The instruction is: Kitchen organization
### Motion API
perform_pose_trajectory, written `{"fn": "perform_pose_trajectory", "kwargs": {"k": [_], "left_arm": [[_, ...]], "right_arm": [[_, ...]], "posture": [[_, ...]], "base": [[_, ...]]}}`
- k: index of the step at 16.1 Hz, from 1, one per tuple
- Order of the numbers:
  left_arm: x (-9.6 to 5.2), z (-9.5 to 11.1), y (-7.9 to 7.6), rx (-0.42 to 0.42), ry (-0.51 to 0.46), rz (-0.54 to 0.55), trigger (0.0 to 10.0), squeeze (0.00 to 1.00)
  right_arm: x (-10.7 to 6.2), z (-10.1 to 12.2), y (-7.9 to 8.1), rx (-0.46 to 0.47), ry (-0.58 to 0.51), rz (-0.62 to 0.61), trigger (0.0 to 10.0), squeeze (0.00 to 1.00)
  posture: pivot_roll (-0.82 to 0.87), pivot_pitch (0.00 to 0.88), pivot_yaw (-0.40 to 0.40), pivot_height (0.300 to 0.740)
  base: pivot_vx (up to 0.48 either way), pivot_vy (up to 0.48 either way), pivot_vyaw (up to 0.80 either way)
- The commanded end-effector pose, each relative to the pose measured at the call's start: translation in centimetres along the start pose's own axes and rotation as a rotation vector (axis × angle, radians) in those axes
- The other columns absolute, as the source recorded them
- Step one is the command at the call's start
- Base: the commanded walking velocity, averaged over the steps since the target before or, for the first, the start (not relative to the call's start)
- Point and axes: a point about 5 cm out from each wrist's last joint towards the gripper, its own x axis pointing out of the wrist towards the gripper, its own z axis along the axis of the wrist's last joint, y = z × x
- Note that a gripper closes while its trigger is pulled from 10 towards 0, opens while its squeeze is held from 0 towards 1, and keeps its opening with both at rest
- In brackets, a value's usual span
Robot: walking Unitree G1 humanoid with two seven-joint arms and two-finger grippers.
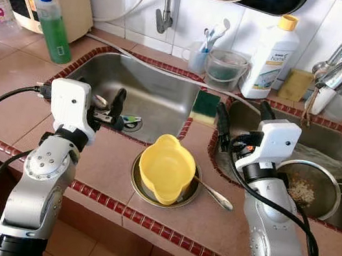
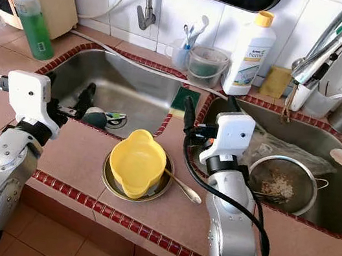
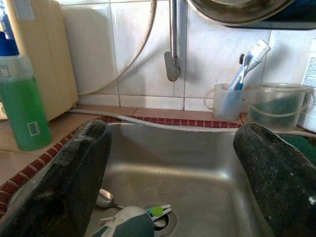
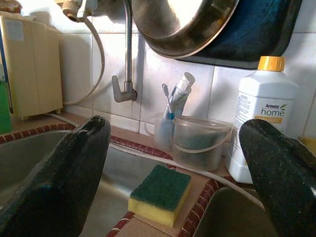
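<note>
A yellow bowl point(image 1: 165, 168) sits on a round metal plate point(image 1: 140, 185) on the tiled counter between two sinks, with a spoon point(image 1: 215, 194) lying beside it. My left gripper point(image 3: 173, 168) hovers open over the left sink's point(image 1: 163, 97) front edge, empty. In that sink a spoon point(image 3: 106, 198) and a small green-and-white item point(image 1: 129, 120) lie by the drain. My right gripper point(image 1: 244, 119) stands open and empty over the left edge of the right sink point(image 1: 332, 145), to the right of the bowl.
A green-and-yellow sponge point(image 1: 205, 105) lies on the divider. The right sink holds a metal strainer point(image 1: 305, 190) with food scraps. Along the back stand a green soap bottle point(image 1: 53, 28), a toothbrush cup point(image 1: 199, 57), a plastic tub point(image 1: 225, 70) and a white detergent bottle point(image 1: 269, 58).
</note>
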Motion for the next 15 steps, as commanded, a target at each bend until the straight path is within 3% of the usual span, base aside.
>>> {"fn": "perform_pose_trajectory", "kwargs": {"k": [1,8,10,15], "left_arm": [[0.05,0.40,0.19,-0.002,-0.006,0.018,10.0,0.00],[0.29,0.59,0.13,-0.010,-0.005,0.024,10.0,0.00],[0.35,0.73,0.20,-0.009,-0.018,0.030,10.0,0.00],[0.52,0.96,0.07,-0.001,-0.023,0.021,10.0,0.00]], "right_arm": [[0.21,0.12,-0.28,-0.010,-0.010,-0.009,10.0,0.00],[0.42,0.16,-0.41,-0.014,-0.010,-0.014,10.0,0.00],[0.53,0.06,-0.43,-0.012,0.000,-0.019,10.0,0.00],[0.76,-0.08,-0.34,-0.006,0.011,-0.017,10.0,0.00]], "posture": [[-0.06,0.077,0.013,0.740],[-0.06,0.088,0.012,0.740],[-0.06,0.088,0.012,0.740],[-0.06,0.084,0.010,0.740]], "base": [[0.000,0.439,0.00],[0.000,0.470,0.00],[0.000,0.000,0.00],[0.000,0.000,-0.76]]}}
